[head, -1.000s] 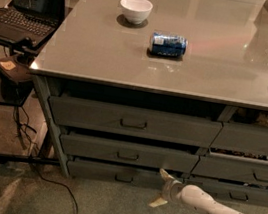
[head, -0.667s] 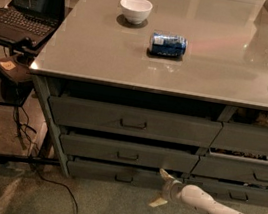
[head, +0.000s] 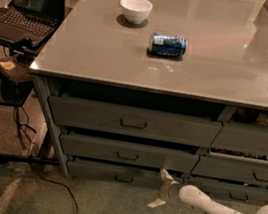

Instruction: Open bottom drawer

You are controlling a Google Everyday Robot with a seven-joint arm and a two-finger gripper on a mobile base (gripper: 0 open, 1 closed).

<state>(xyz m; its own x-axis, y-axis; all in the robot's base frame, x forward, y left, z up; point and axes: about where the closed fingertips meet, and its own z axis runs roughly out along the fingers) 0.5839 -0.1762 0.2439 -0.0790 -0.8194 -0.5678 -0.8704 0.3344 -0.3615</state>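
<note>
The smooth white arm's two-finger gripper (head: 161, 189) hangs low, its pale fingers spread and holding nothing, just beside the right end of the shallow, dark grey bottom drawer (head: 113, 173). Farther back, a blue metal can (head: 168, 44) and a round white bowl (head: 135, 9) rest on the glossy grey tabletop (head: 221, 67).

No writing is readable, neither on the blue can (head: 168, 44) on the bench (head: 221, 67) nor on the hand (head: 161, 189) before the bottom drawer (head: 108, 174).

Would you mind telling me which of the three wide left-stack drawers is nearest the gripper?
The bottom drawer, the shallowest and lowest of the three. The open gripper hangs at its right end, below the middle drawer and the top drawer.
</note>
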